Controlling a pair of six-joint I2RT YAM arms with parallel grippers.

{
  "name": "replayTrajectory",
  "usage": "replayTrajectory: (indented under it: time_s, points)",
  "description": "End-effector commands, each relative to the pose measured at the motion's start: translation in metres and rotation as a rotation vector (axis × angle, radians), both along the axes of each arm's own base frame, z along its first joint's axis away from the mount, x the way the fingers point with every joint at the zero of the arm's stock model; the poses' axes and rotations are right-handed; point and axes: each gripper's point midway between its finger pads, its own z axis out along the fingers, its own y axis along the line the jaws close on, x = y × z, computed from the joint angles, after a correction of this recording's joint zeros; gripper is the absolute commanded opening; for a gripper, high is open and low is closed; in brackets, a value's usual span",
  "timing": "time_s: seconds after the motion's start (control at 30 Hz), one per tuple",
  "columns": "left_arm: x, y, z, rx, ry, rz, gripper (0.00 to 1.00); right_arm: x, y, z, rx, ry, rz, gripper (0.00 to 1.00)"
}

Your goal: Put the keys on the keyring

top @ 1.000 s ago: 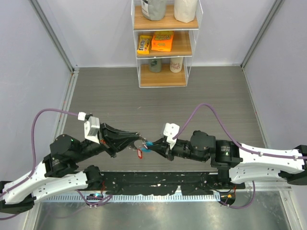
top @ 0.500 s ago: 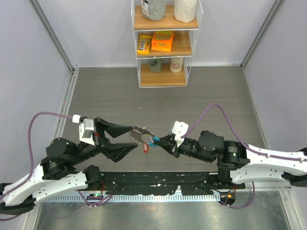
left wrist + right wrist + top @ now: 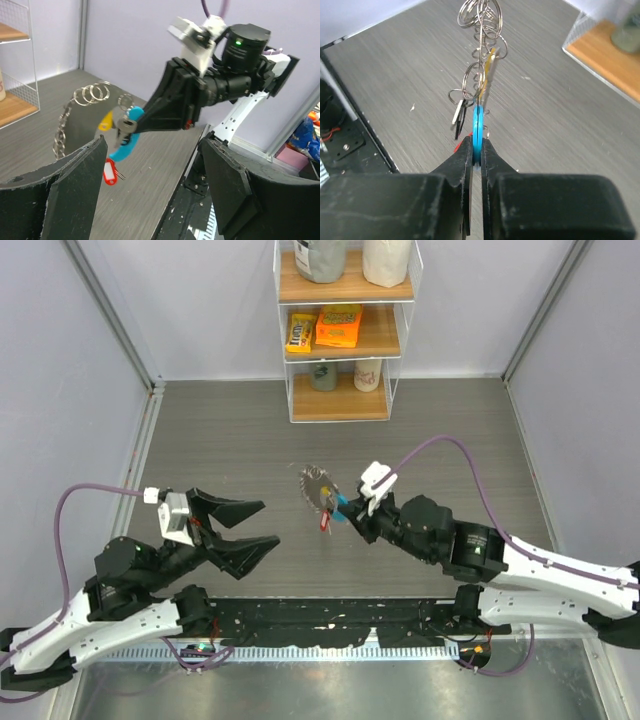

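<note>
1. The right tool [image 3: 341,512] is pinched shut on the blue tag [image 3: 477,125]. In the right wrist view its two fingers press flat against either face of the tag.
2. The keyring [image 3: 318,485] is in the air above the desk [image 3: 220,440], carried only by that tag. It shows as a chain of small silvery rings linked into a loop, extending away from the right tool's tips.
3. The yellow key [image 3: 106,121] sits just beside the tag, against the loop. The red key [image 3: 110,172] label dangles below the tag, clear of the desk.
4. A silver key [image 3: 457,112] hangs from a ring near the tag. A darker piece beside it may be another key, but the view is too fine to be sure.
5. The left tool [image 3: 262,526] is spread wide and holds nothing. It points toward the keyring from the left, well apart from it.
6. A shelf unit [image 3: 345,330] stands at the far edge of the desk.
</note>
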Motion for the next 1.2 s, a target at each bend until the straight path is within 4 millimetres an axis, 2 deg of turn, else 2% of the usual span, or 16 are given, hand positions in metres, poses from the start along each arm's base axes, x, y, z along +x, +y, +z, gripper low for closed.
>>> replayTrajectory:
  time_s: [0.0, 0.07, 0.1, 0.13, 0.23, 0.27, 0.37, 0.4, 0.43, 0.53, 0.83, 0.9, 0.93, 0.97, 1.0, 1.17]
  points:
    - [0.002, 0.004, -0.002, -0.027, 0.019, 0.018, 0.86, 0.025, -0.002, -0.014, 0.138, 0.187, -0.081, 0.06]
    - [0.003, 0.005, -0.005, -0.034, 0.025, 0.024, 0.86, 0.033, -0.002, -0.026, 0.182, 0.258, -0.087, 0.06]
    - [0.003, 0.004, -0.007, -0.033, 0.03, 0.022, 0.87, 0.03, 0.003, -0.032, 0.216, 0.307, -0.06, 0.06]
    - [0.003, 0.004, -0.007, -0.037, 0.032, 0.021, 0.88, 0.04, -0.002, -0.037, 0.233, 0.326, -0.09, 0.06]
    - [0.003, 0.001, -0.011, -0.031, 0.043, 0.016, 0.91, 0.049, -0.006, -0.058, 0.318, 0.45, -0.087, 0.06]
    - [0.003, 0.0, -0.013, -0.023, 0.047, 0.013, 0.91, 0.052, -0.005, -0.054, 0.372, 0.471, -0.089, 0.06]
    - [0.004, -0.001, -0.017, -0.009, 0.053, 0.017, 0.94, 0.064, -0.013, -0.073, 0.44, 0.549, -0.107, 0.06]
    - [0.004, -0.001, -0.019, -0.005, 0.055, 0.017, 0.95, 0.064, -0.013, -0.088, 0.445, 0.605, -0.12, 0.06]
    - [0.005, -0.001, -0.019, -0.003, 0.052, 0.019, 1.0, 0.069, -0.015, -0.089, 0.471, 0.616, -0.115, 0.06]
    - [0.006, -0.001, -0.024, 0.006, 0.058, 0.024, 1.0, 0.075, -0.016, -0.113, 0.51, 0.706, -0.134, 0.06]
    - [0.006, -0.001, -0.03, 0.013, 0.06, 0.027, 1.0, 0.106, -0.03, -0.161, 0.586, 0.86, -0.249, 0.06]
    - [0.007, -0.002, -0.032, 0.017, 0.059, 0.03, 1.0, 0.107, -0.031, -0.173, 0.579, 0.891, -0.267, 0.13]
    - [0.007, -0.001, -0.031, 0.014, 0.058, 0.031, 1.0, 0.108, -0.032, -0.176, 0.579, 0.895, -0.273, 0.24]
    - [0.007, -0.001, -0.032, 0.018, 0.055, 0.032, 1.0, 0.108, -0.032, -0.181, 0.576, 0.905, -0.281, 0.29]
    - [0.008, -0.001, -0.032, 0.022, 0.054, 0.035, 1.0, 0.108, -0.034, -0.184, 0.575, 0.909, -0.292, 0.39]
    - [0.009, -0.001, -0.031, 0.028, 0.046, 0.04, 0.99, 0.109, -0.038, -0.191, 0.54, 0.901, -0.307, 0.64]
